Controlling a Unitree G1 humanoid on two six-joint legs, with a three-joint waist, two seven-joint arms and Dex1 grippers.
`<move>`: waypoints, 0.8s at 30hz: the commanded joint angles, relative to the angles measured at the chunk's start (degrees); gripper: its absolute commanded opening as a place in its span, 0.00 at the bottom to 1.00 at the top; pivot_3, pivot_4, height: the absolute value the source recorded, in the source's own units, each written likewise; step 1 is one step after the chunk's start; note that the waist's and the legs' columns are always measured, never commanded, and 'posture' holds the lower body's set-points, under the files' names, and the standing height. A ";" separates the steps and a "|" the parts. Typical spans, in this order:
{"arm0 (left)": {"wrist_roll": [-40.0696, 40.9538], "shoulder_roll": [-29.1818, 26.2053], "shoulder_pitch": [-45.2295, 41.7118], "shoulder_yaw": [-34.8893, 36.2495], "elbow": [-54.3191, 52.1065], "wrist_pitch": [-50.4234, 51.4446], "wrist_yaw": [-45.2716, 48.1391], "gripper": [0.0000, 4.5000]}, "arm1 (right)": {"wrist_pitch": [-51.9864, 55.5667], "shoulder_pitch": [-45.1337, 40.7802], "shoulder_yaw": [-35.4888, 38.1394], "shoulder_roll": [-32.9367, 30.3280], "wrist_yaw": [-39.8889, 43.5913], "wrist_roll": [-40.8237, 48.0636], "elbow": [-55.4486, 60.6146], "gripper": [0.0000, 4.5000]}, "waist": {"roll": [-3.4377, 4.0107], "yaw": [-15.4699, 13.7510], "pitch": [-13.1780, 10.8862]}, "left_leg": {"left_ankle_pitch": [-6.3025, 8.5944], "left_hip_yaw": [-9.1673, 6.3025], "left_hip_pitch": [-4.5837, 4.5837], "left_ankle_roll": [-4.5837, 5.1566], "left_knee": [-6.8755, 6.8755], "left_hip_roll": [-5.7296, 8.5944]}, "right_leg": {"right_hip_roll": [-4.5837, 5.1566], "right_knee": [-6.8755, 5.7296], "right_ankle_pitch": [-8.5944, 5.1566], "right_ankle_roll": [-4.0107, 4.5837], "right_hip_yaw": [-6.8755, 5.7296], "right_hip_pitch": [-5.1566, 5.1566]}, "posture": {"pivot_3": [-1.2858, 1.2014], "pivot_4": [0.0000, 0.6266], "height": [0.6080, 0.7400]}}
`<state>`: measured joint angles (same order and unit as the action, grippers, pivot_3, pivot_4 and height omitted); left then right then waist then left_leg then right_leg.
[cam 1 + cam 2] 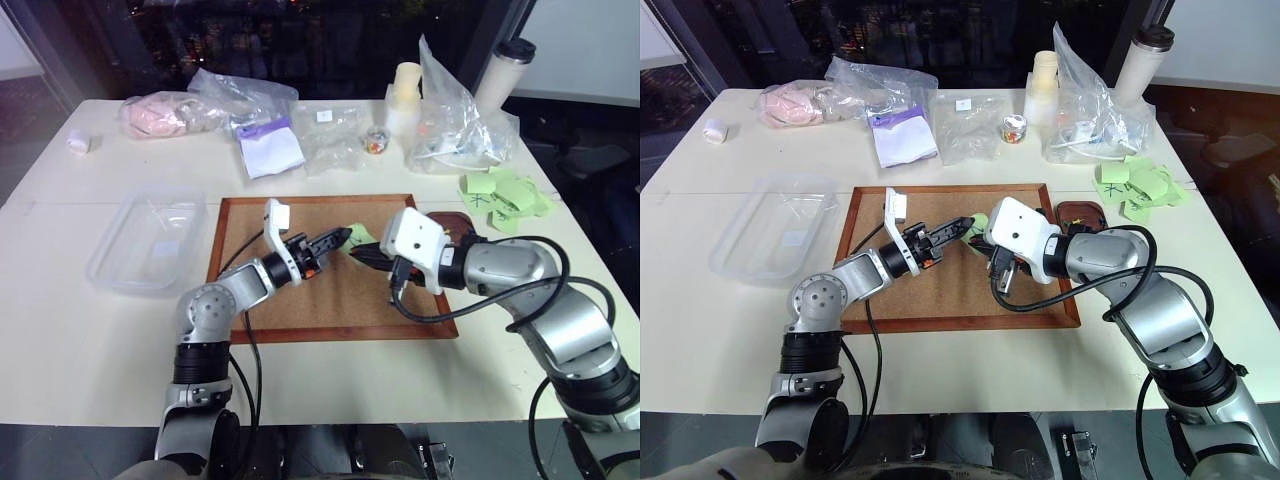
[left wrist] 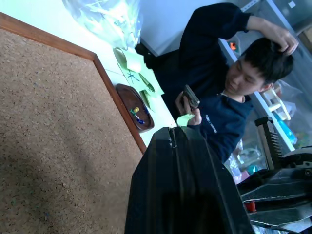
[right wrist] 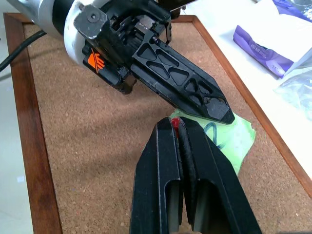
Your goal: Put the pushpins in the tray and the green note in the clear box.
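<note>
While both claws meet over the middle of the cork board [image 1: 300, 300], your widest free room lies to the left of the left gripper [image 1: 343, 236]: bare cork out to the board's brown frame, then a narrow strip of table [image 1: 60, 330], then the clear box [image 1: 150, 240], well apart from either claw and lying alongside the board's left edge. You can see the pale table through its floor, with a small whitish patch there. The left gripper is closed, its tips pinched on the upper edge of the green note [image 3: 236, 139], which is held up above the cork. Just to its right, the right gripper [image 3: 176, 127] is closed as well, with the red head of a pushpin [image 3: 174, 123] nipped between its tips, right at the note's near edge. On your side of both claws the cork is open down to the near frame rail. Beyond the right gripper, just off the board's right frame, sits the tray [image 2: 134, 105], and it already holds a few pushpins [image 2: 137, 115] with coloured heads. Farther right of that claw lies the bunch of green notes [image 1: 505, 192], near the table's right edge. Clear bags [image 1: 450, 120] crowd the far edge beyond both claws.
</note>
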<state>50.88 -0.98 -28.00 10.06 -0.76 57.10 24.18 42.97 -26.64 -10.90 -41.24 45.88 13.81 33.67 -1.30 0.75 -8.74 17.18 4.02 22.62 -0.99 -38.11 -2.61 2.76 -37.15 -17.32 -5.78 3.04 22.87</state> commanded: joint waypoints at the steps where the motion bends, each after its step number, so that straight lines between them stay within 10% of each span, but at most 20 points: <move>1: 2.10 -0.39 -1.02 0.76 -0.74 0.78 -0.21 0.02 | -0.77 -0.12 0.74 -0.72 -0.11 0.10 1.76 0.00 | 0.00 0.00 0.00 | 0.00 0.00 0.00 0.00 0.00 0.00 | 0.00 0.00 0.00 0.00 0.00 0.00 | 0.52 0.24 1.00; 18: -2.98 -4.91 3.03 -4.33 -2.57 -3.05 2.90 0.02 | 3.69 -2.10 9.57 0.51 -3.29 4.64 -3.09 0.00 | 0.00 -0.09 0.00 | 0.00 0.01 0.00 0.00 0.00 -0.04 | 0.04 0.00 0.00 0.01 -0.01 -0.01 | 0.52 0.24 1.00; 24: -1.50 -5.79 4.90 -4.07 -7.38 -2.09 2.31 0.02 | -0.27 -1.70 14.65 2.15 -11.03 0.67 -21.29 0.00 | 0.00 -0.02 0.00 | 0.00 0.03 0.00 0.00 -0.01 -0.02 | 0.03 -0.01 0.00 0.01 0.00 -0.02 | 0.52 0.24 1.00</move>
<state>48.04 -6.32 -23.37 5.89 -4.69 54.76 26.12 44.65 -27.55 0.54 -39.32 37.73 16.20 17.53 -1.30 0.73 -8.74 17.18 4.06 22.62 -1.00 -38.11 -2.62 2.79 -37.16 -17.32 -5.78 3.04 22.85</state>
